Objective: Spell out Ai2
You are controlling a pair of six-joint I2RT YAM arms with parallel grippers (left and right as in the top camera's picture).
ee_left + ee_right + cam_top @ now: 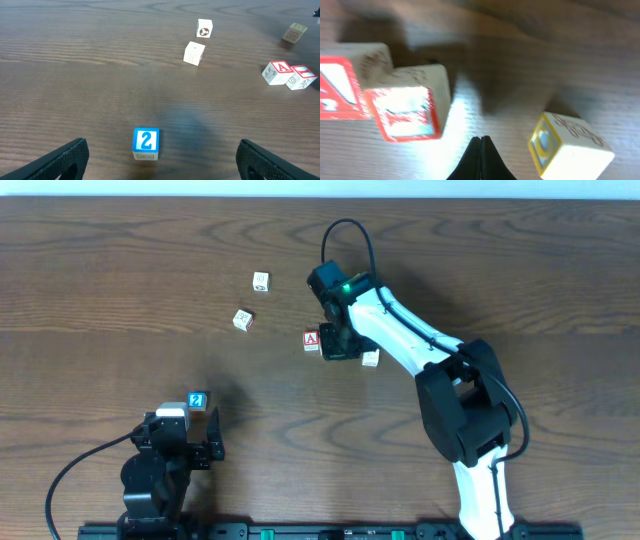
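A blue "2" block (197,400) lies on the table just ahead of my left gripper (184,446). In the left wrist view the block (146,142) sits between the wide-open, empty fingers (162,160), slightly left of centre. A red "A" block (311,340) lies mid-table, with a red "I" block (301,77) touching its right side. My right gripper (338,345) hovers over the "I" block. In the right wrist view its fingers (481,150) are shut and empty, just right of the "I" block (407,110) and the "A" block (335,82).
A yellow-faced block (565,147) lies right of the right gripper and also shows in the overhead view (370,358). Two white blocks (261,281) (242,319) lie to the upper left, and both show in the left wrist view (204,28) (194,53).
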